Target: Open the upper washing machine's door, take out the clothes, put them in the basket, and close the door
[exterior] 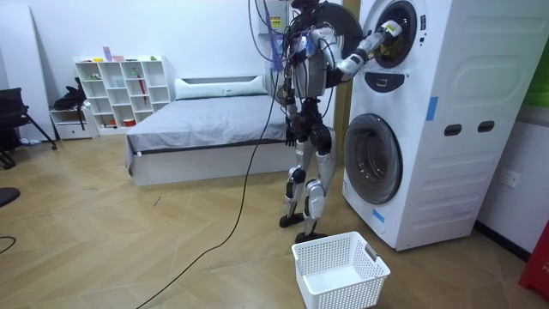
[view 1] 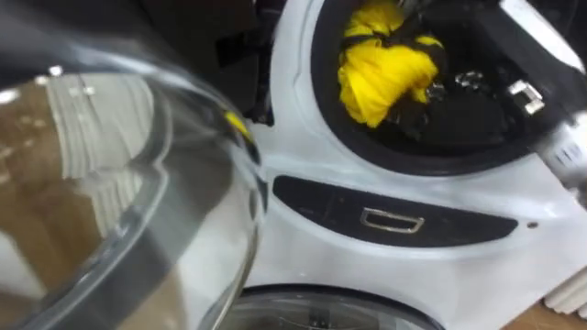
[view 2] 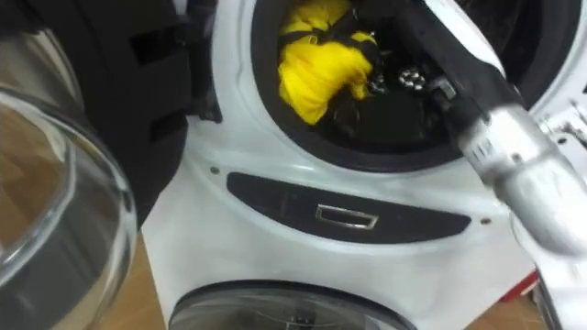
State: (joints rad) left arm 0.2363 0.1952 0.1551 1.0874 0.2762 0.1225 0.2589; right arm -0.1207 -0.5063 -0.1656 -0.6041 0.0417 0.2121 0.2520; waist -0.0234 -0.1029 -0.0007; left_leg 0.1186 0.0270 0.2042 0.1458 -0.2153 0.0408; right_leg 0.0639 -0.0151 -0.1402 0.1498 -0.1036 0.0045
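A yellow cloth (view 1: 381,78) (view 2: 316,69) hangs bunched at the mouth of the upper washing machine's dark drum (view 1: 459,110) (view 2: 404,110). My right arm comes in from the lower right and reaches into the drum. My right hand (view 1: 404,41) (view 2: 344,29) has its dark fingers curled round the top of the cloth. In the room view I stand upright facing the stacked white machines (exterior: 446,120), with the right hand (exterior: 386,33) at the upper opening. My left hand (exterior: 293,130) hangs low by my hip, too small to read.
The upper machine's round glass door (view 1: 138,183) (view 2: 55,211) stands swung open on my left. Below the dark control panel (view 1: 394,218) is the lower machine's door (exterior: 373,159). A white laundry basket (exterior: 339,270) sits on the wooden floor by my feet. A bed (exterior: 206,120) stands further back.
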